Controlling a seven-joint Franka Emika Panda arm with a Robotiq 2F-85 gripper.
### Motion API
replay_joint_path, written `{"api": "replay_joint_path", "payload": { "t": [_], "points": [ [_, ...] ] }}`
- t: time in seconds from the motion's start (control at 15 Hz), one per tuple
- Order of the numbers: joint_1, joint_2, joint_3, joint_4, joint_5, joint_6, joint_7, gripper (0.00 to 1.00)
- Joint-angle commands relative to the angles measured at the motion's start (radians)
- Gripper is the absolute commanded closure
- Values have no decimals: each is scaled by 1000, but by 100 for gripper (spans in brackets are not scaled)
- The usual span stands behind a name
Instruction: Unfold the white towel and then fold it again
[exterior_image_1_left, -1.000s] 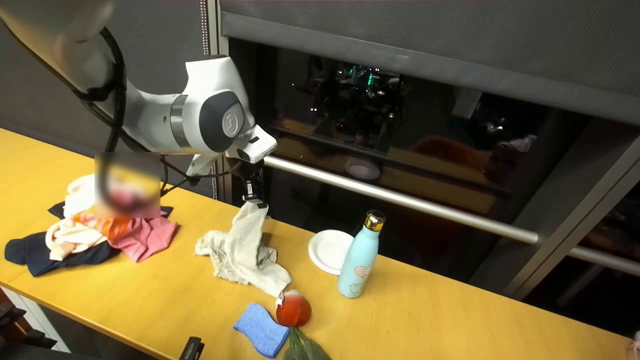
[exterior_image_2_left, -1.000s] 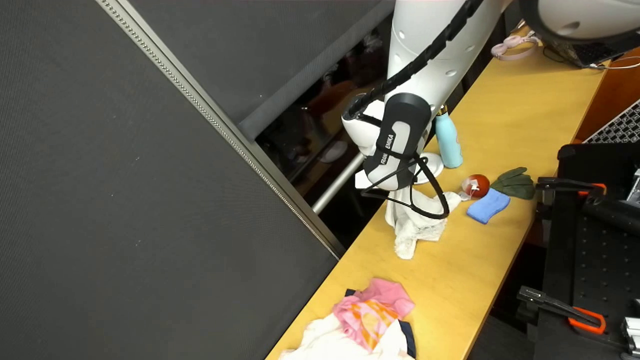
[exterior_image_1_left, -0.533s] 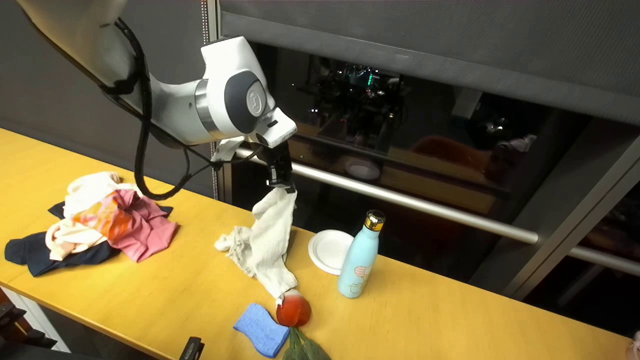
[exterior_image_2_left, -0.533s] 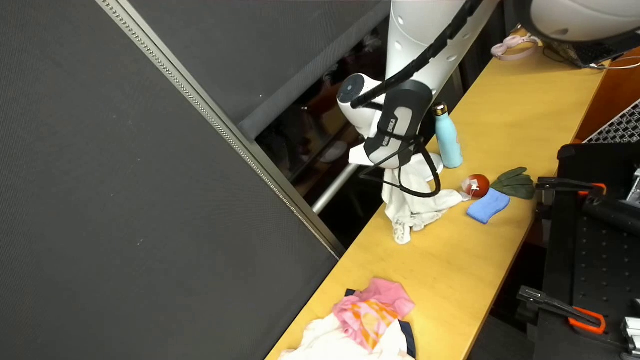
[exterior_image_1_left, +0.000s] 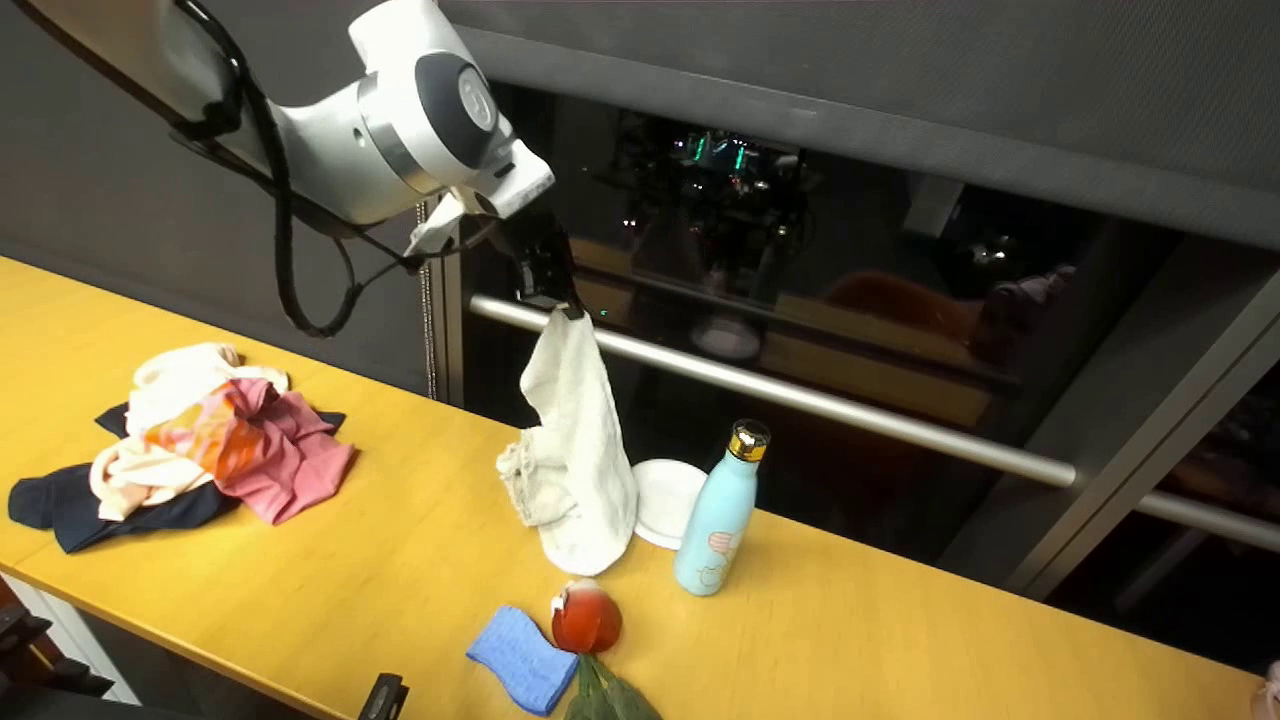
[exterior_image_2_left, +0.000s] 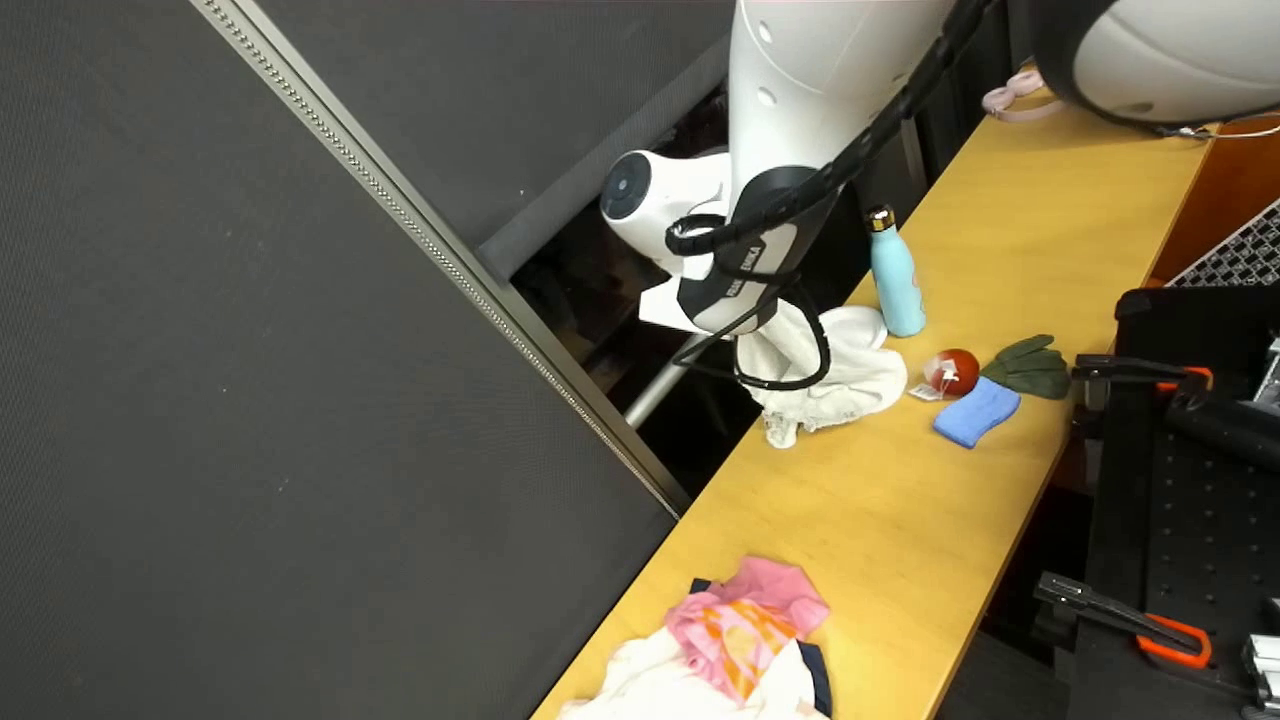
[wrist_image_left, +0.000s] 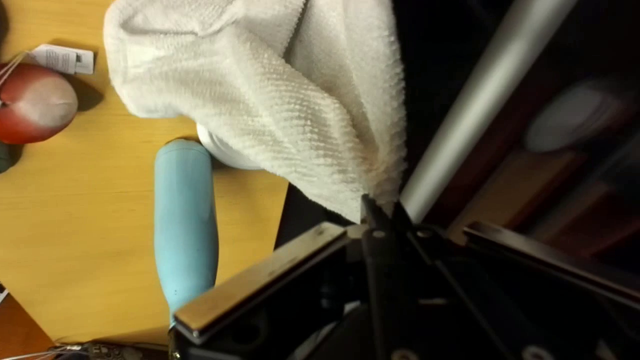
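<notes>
The white towel (exterior_image_1_left: 585, 450) hangs in a tall fold from my gripper (exterior_image_1_left: 568, 310), and its lower part rests bunched on the table. The towel shows in an exterior view (exterior_image_2_left: 850, 385) partly behind the arm and its cable, which hide my gripper there. In the wrist view the gripper's fingertips (wrist_image_left: 384, 207) are shut on a corner of the towel (wrist_image_left: 260, 90). The towel spreads from them toward the table and covers part of the white plate (wrist_image_left: 227, 147).
A light blue bottle (exterior_image_1_left: 718, 520) stands beside the white plate (exterior_image_1_left: 668, 500). A red round thing (exterior_image_1_left: 587, 620) with a tag, a blue cloth (exterior_image_1_left: 525, 660) and dark green leaf-like pieces (exterior_image_2_left: 1028, 366) lie in front. A clothes heap (exterior_image_1_left: 290, 460) lies aside. A metal bar (exterior_image_1_left: 800, 400) runs behind the table.
My gripper has risen and moved along the table toward the bottle, towel in its grip. The towel stands taller, and its lower end has drawn away from the red thing.
</notes>
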Motion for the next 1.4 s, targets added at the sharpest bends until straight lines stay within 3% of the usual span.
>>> {"api": "replay_joint_path", "payload": {
  "t": [0.0, 0.4, 0.67, 0.93, 1.33],
  "points": [
    [85, -40, 9, 34, -98, -79, 108, 99],
    [198, -137, 100, -81, -253, -94, 160, 99],
    [224, -183, 132, -135, -331, -104, 194, 99],
    [205, -238, 136, -108, -390, -131, 213, 99],
    [139, -340, 195, -80, -424, -134, 220, 99]
  ]
}}
